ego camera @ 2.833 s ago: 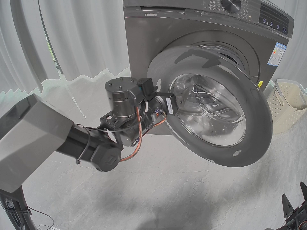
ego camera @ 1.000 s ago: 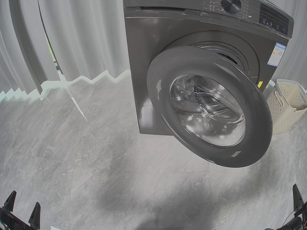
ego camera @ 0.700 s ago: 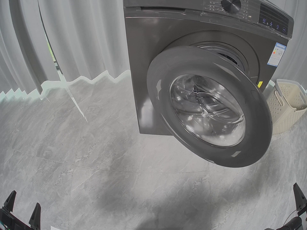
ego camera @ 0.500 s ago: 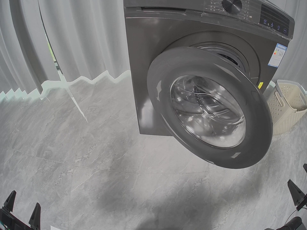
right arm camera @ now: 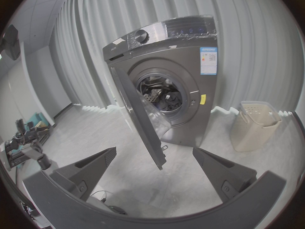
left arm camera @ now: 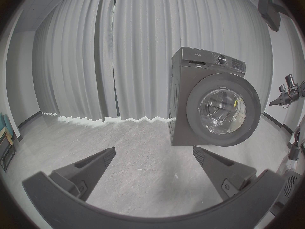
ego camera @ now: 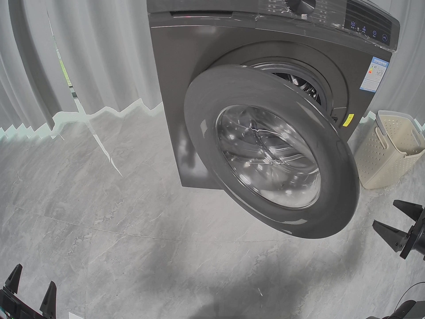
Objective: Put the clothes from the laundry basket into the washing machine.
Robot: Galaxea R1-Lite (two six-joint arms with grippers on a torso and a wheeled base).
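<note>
Grey washing machine (ego camera: pixel 186 67): standing on the pale marbled floor (ego camera: pixel 133 209) in front of white curtains (ego camera: pixel 102 45), its round door (ego camera: pixel 270 156) hanging wide open.
Clothes (right arm camera: pixel 162 98): dark pieces lying inside the drum, behind the open door, well apart from both sets of fingers.
Laundry basket (ego camera: pixel 389 156): cream and perforated, standing on the floor just beside the machine, on the robot's right.
Right gripper (ego camera: pixel 386 214): hovering low near the basket and the door's edge, fingers (right arm camera: pixel 222 172) spreading apart, gripping nothing.
Left gripper (ego camera: pixel 32 284): hanging low on the far left, well away from the machine, fingers (left arm camera: pixel 92 166) spreading apart, holding nothing.
</note>
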